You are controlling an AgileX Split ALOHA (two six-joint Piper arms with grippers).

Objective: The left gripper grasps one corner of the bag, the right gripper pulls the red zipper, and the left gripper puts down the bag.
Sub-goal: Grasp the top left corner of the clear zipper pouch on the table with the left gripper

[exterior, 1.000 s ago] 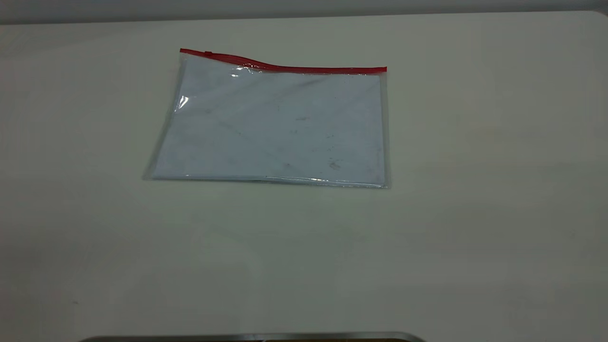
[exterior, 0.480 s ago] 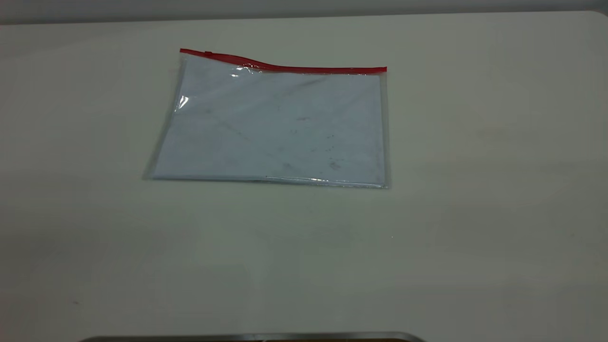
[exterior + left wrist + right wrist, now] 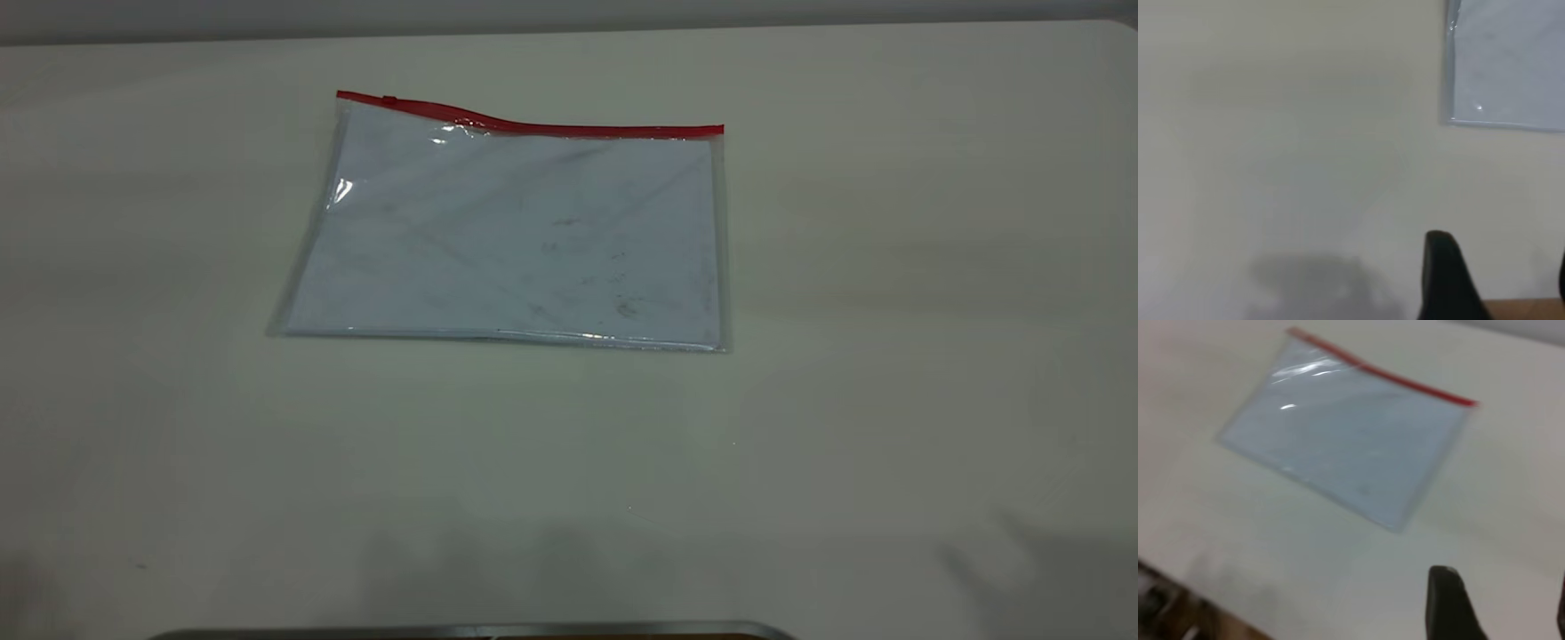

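Left gripper (image 3: pixel 1495 280) and right gripper (image 3: pixel 1495 603) both spread apart, holding nothing, well short of the bag (image 3: pixel 507 231). Farther off, lying flat on the table (image 3: pixel 889 356): probably light, floppy, slippery; best pinched at a corner. Red zipper (image 3: pixel 533 124) along the far edge.

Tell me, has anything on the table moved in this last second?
Nothing has been touched. The bag lies flat on the table exactly where it was, its red zipper along the far edge and the slider near the left end. Only faint shadows have crept in at the table's near corners. No arm appears in the exterior view.
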